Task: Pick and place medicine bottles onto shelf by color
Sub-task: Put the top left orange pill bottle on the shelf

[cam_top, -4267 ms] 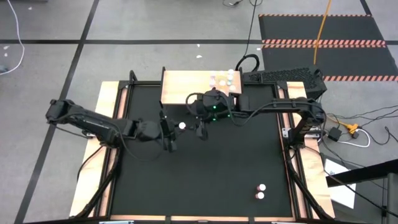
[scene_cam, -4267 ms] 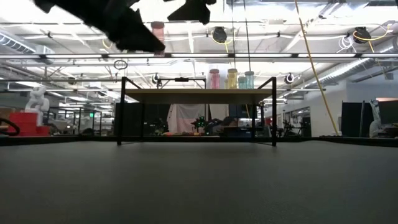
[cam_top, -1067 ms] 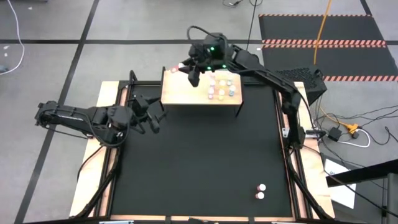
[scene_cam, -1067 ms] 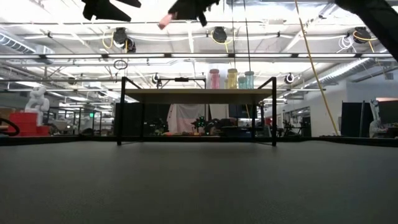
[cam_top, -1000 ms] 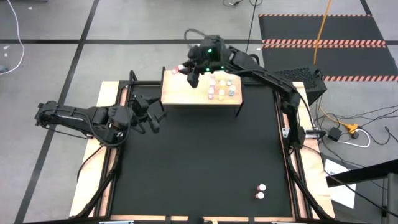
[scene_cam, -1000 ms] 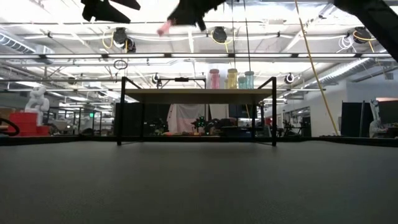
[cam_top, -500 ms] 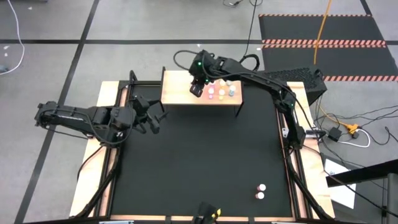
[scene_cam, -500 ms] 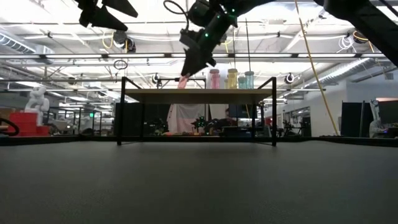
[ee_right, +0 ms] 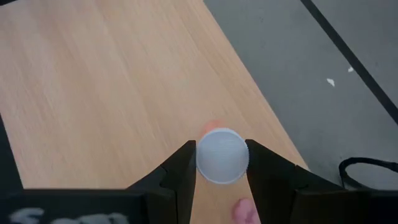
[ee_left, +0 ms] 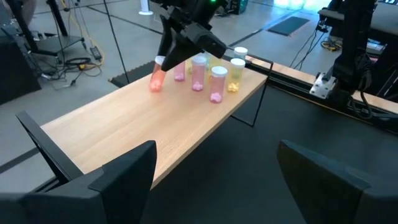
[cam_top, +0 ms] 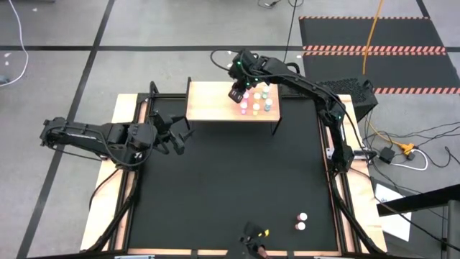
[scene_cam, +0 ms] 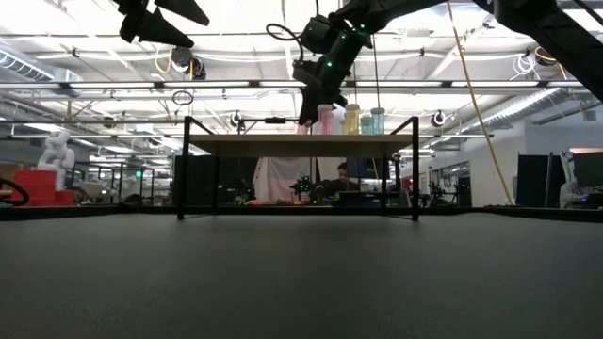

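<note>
Left tool (cam_top: 176, 134) idling open beside the shelf (cam_top: 208, 104); right tool (ee_right: 221, 163) clamped on a pink bottle (ee_left: 157, 78), lowering onto the shelf just beside the pink row (ee_left: 198, 71) — easing it upright and flat before releasing.

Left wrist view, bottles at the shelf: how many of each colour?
Pink bottles: 4, one of them in the right gripper
Yellow bottles: 2
Bottle with body hidden: 1, only its cap shows
Total: 7
Left gripper is open beside the shelf.
</note>
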